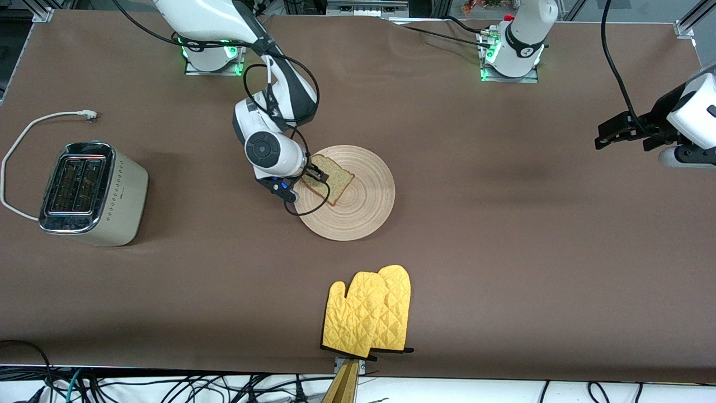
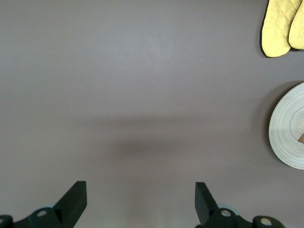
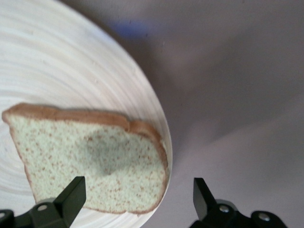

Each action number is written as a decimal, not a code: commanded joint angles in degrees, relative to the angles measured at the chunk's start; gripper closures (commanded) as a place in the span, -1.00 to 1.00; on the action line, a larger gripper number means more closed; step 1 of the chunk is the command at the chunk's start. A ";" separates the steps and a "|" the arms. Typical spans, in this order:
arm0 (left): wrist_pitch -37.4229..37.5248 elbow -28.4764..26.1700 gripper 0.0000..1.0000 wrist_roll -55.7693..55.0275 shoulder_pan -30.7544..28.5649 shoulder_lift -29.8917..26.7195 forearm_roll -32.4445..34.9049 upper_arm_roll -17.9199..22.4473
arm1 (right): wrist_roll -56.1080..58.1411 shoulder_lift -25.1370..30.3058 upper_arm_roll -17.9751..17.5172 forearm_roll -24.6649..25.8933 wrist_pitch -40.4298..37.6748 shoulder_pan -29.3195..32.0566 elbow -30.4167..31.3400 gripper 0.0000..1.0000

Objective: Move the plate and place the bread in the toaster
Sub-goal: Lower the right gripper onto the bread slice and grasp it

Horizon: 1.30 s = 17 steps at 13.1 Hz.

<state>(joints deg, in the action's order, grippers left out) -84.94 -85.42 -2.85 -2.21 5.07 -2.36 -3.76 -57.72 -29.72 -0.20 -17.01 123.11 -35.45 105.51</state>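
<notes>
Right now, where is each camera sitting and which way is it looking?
Front view: high across the table, facing both arms' bases; it sees the toaster, plate, bread and yellow mitts.
Left wrist view: on the waiting left arm, looking down at bare table past the open left gripper.
Right wrist view: on the right arm, looking down at the bread past the open right gripper.
Shared: all three show the plate.

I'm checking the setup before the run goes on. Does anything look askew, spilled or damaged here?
Nothing spilled or damaged. The bread lies flat on the plate, off-centre near the rim, under the open right gripper. The toaster stands upright, its cord unplugged on the table.
</notes>
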 commanded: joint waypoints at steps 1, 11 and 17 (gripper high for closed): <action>0.04 1.40 -1.00 1.36 -0.26 0.65 0.51 -0.37 | -2.13 0.72 0.37 -0.48 -0.68 -1.38 0.31 -1.00; 0.04 1.40 -1.00 1.44 -0.26 0.82 0.60 -0.37 | -1.87 0.19 0.90 0.22 -2.43 -1.38 0.48 -1.00; 0.04 1.40 -1.00 1.44 -0.26 0.82 0.60 -0.37 | -1.52 -1.22 0.99 1.54 -1.64 -1.20 0.40 -1.00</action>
<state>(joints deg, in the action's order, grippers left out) -85.17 -85.42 -2.84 -2.20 5.27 -2.36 -3.81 -59.01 -31.12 0.77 -16.50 121.24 -36.56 105.73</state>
